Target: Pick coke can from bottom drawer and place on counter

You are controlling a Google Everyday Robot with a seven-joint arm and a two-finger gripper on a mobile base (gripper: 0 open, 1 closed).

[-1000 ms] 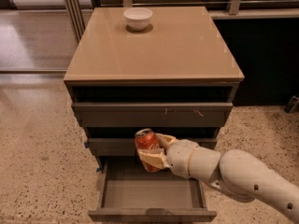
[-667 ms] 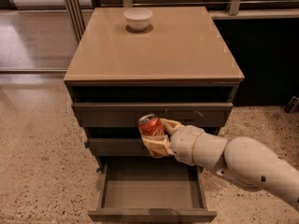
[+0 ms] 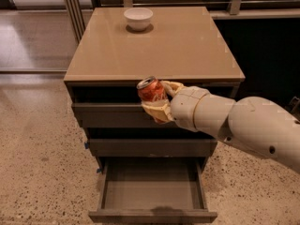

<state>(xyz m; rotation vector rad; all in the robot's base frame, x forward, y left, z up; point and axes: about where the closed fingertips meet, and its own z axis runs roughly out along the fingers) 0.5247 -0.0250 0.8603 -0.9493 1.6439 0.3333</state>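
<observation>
My gripper (image 3: 158, 100) is shut on the coke can (image 3: 150, 91), a red-orange can with a silver top. It holds the can upright in front of the top drawer, just below the front edge of the counter (image 3: 154, 46). The bottom drawer (image 3: 152, 186) is pulled open below, and its grey interior shows nothing in it. My cream arm (image 3: 234, 121) reaches in from the right.
A white bowl (image 3: 138, 18) stands at the back of the counter. The two upper drawers (image 3: 145, 146) are closed. Speckled floor (image 3: 37, 163) lies to the left and right of the cabinet. Dark cabinetry stands behind on the right.
My gripper has lifted the coke can from just above the open bottom drawer up to the level of the top drawer, near the counter's front edge.
</observation>
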